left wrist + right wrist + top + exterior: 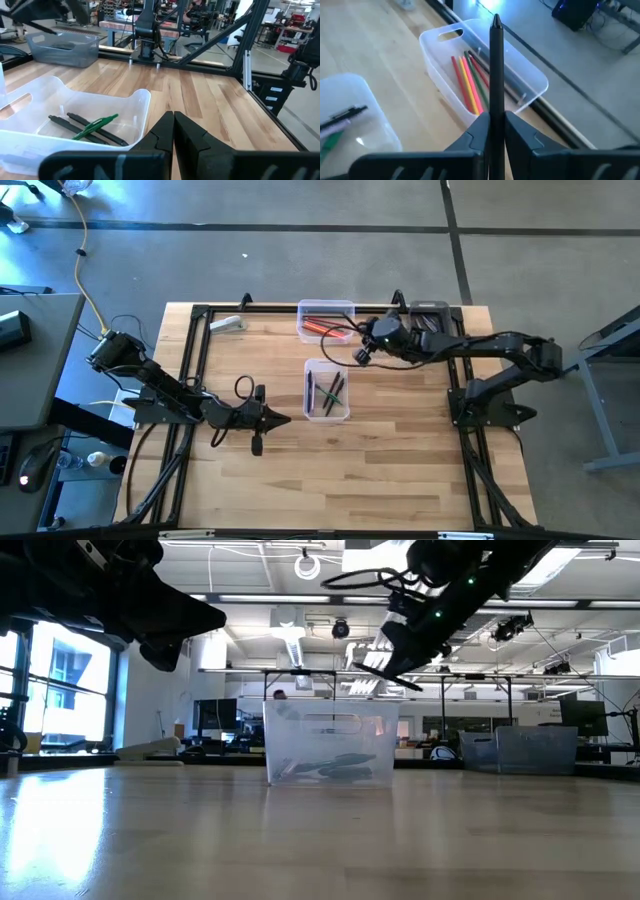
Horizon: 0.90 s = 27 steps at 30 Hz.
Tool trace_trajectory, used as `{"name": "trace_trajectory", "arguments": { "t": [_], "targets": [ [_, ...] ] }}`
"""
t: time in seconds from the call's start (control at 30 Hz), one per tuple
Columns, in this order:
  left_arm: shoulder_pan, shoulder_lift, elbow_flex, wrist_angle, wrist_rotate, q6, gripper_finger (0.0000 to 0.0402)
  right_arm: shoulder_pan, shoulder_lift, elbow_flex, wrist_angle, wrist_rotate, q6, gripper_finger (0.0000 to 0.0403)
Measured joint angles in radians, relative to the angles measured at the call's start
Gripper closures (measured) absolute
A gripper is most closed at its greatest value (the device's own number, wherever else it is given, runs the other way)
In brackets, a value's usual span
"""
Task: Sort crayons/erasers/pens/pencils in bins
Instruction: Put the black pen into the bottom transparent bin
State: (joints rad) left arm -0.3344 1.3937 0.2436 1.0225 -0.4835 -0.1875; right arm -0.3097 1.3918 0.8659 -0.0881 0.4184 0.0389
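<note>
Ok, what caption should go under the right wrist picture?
Right gripper holds a black pen above the clear bin of colored pencils.

Left arm: held raised over the table's left side.
Left gripper [173, 131]: fingers pressed together, empty.
Right arm: reaching inward from the far right.
Right gripper [495, 125]: clamped on something thin.

Clear glossy plastic bins [326, 391] on smooth wood table [400, 470].
</note>
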Motion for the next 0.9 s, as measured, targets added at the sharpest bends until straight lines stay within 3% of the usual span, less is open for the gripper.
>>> {"name": "trace_trajectory", "arguments": {
  "t": [0.13, 0.4, 0.7, 0.9],
  "targets": [
    [0.0, 0.0, 0.0, 0.006, 0.0, 0.0, 0.0401, -0.027, 0.097, 0.112, -0.025, -0.022, -0.103, 0.0371],
    [0.0, 0.0, 0.0, 0.007, 0.0, 0.0, 0.0401, -0.087, 0.354, 0.38, -0.092, -0.187, -0.376, 0.0371],
    [0.0, 0.0, 0.0, 0.003, 0.0, -0.001, 0.0401, -0.175, 0.592, 0.585, -0.206, -0.332, -0.469, 0.0371],
    [0.0, 0.0, 0.0, 0.001, 0.0, 0.0, 0.0401, -0.219, 0.65, 0.633, -0.241, -0.381, -0.489, 0.0371]
  ]
}}
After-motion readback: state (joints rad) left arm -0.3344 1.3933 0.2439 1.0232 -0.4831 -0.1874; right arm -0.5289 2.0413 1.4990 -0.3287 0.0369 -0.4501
